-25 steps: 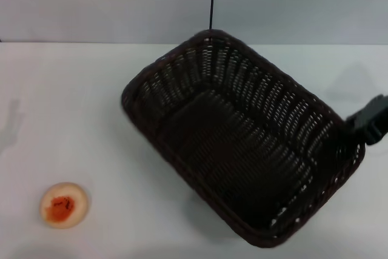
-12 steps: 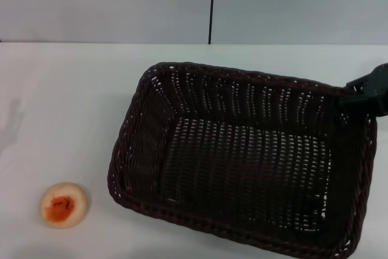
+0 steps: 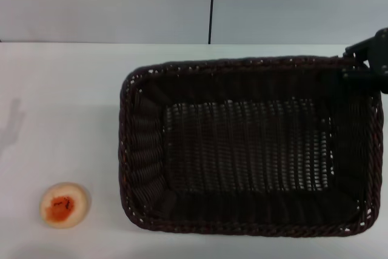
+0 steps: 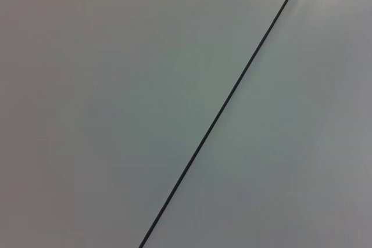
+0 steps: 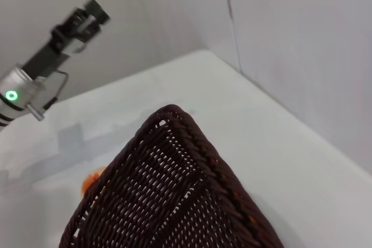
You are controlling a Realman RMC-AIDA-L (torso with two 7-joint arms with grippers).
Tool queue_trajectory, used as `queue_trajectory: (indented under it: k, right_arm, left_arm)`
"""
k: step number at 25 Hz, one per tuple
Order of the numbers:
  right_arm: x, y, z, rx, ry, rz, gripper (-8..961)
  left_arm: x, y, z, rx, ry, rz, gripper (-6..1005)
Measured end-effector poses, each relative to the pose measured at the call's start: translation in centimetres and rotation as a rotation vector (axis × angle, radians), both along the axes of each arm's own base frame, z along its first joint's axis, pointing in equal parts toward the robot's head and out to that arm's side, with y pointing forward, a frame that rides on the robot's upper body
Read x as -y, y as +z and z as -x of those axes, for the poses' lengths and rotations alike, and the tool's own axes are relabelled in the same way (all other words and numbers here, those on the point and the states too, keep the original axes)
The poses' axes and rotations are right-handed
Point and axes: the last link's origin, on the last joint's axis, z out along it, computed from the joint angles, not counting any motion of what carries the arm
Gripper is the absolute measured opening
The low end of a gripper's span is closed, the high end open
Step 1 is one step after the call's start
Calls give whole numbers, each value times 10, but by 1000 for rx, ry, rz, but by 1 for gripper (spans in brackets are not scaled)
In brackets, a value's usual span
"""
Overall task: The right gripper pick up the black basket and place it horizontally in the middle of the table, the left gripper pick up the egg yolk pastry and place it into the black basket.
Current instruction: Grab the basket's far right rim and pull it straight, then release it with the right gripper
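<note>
The big, very dark brown woven basket [image 3: 248, 150] is held up above the wide, smooth white table [image 3: 60, 89]. Its long sides run straight across the table from left to right. It has a braided rim, sloping sides full of little holes, and a flat woven bottom. Nothing is inside it.

The black right gripper [image 3: 370, 59] is at the basket's far right corner, right up against the rim. Only a bit of it shows at the edge of the head view, so I cannot tell if its jaws are spread or pinching the rim.

The small round cream pastry with an orange-red middle [image 3: 63, 205] lies on the table near the front, off to the left of the basket and well apart from it. Nothing stands between them. In the right wrist view only an orange bit of the pastry [image 5: 90, 179] peeks out past the basket's rim [image 5: 192, 143].

The left gripper [image 5: 87, 15] is held high up over the left side of the table, seen far off; I cannot tell how its jaws stand. Behind the table is a plain grey wall [image 3: 109, 4] with a thin dark line [image 3: 212, 4] running down it.
</note>
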Motion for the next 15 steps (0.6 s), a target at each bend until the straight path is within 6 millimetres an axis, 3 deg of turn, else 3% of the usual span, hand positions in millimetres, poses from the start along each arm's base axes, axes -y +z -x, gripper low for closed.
queue_trajectory:
  k: [7, 15]
  right_arm:
    - [-2, -3, -1, -23, 102, -15, 202]
    - [0, -3, -23, -89, 137, -65, 200]
  left_arm:
    - [-2, 0, -2, 16, -12, 2, 804]
    - [-2, -1, -2, 39, -17, 14, 803]
